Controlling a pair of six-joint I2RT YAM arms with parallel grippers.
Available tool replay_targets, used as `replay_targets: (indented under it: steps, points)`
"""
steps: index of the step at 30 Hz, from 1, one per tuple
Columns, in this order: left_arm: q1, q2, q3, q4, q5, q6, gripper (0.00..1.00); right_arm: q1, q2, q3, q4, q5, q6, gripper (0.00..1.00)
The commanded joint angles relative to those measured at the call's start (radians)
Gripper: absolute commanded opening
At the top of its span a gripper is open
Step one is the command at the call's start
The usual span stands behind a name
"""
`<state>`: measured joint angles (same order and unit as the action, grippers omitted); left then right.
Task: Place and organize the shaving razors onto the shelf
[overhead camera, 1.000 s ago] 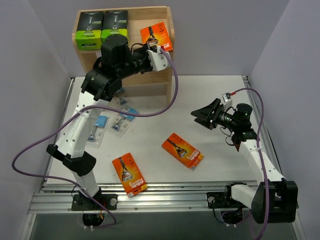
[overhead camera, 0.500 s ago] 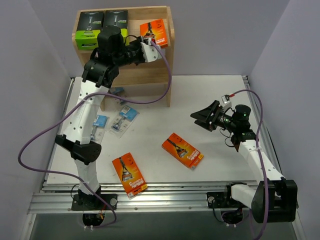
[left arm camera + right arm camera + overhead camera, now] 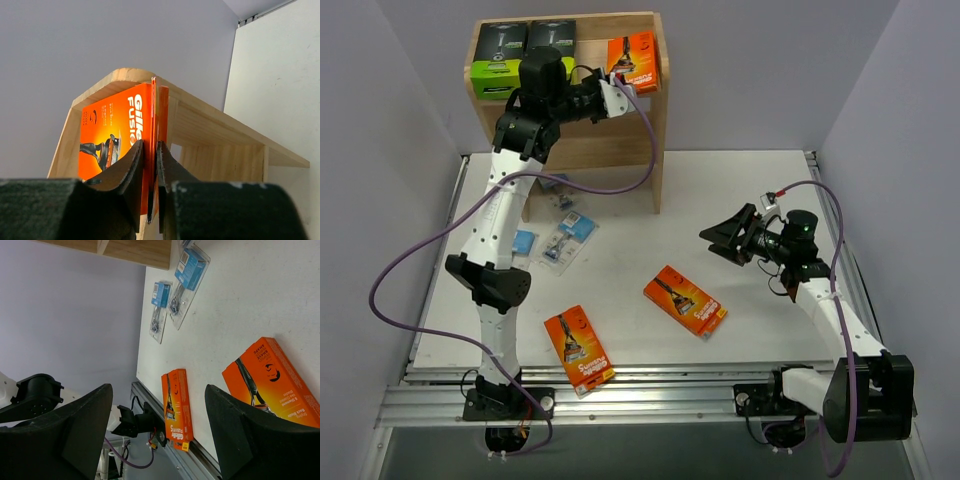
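White table (image 3: 750,190), plain lilac-grey walls on three sides. Wooden shelf (image 3: 658,130) stands at the far left of the table, against the back wall.

Left claw (image 3: 151,150): jaws pinched almost together on the thin edge of the held orange box (image 3: 107,135). That box is upright at the right end of the shelf's top tier, just beside the right side panel. Can't tell if its bottom edge sits on the board. On the same tier, the left black-and-green box (image 3: 498,50) is at the left end. The right black-and-green box (image 3: 548,45) is next to it; both stand face out. The left arm reaches up across the front of the shelf and hides part of the middle tier.

Right claw (image 3: 725,233): jaws spread wide with nothing between them. It hangs over the right half of the table, pointing left, clear of the surface. The middle orange box (image 3: 685,299) lies flat and skewed, near and left of this claw, not touching it. The near orange box (image 3: 579,348) lies flat further left, close to the table's near edge and well apart from the middle one.

Three clear packs with blue cards lie flat on the left side of the table:
- far blister pack (image 3: 560,192), by the shelf's foot, partly hidden by the arm
- middle blister pack (image 3: 568,238)
- left blister pack (image 3: 520,248), beside the arm
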<state>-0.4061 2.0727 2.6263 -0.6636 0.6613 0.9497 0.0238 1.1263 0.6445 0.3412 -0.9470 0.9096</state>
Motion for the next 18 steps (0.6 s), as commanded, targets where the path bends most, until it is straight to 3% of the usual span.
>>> replay_targets:
  steps: [1,5,18]
  points:
    - [0.020,0.018,0.058,0.076,0.072,-0.014,0.02,0.010,0.012,0.020,0.001,-0.003,-0.028,0.70]
    - [0.027,0.032,0.061,0.108,0.070,-0.035,0.04,0.011,0.026,0.023,-0.004,-0.001,-0.035,0.70]
    - [0.009,0.066,0.040,0.191,0.009,-0.091,0.39,0.015,0.018,0.017,-0.019,0.014,-0.049,0.70]
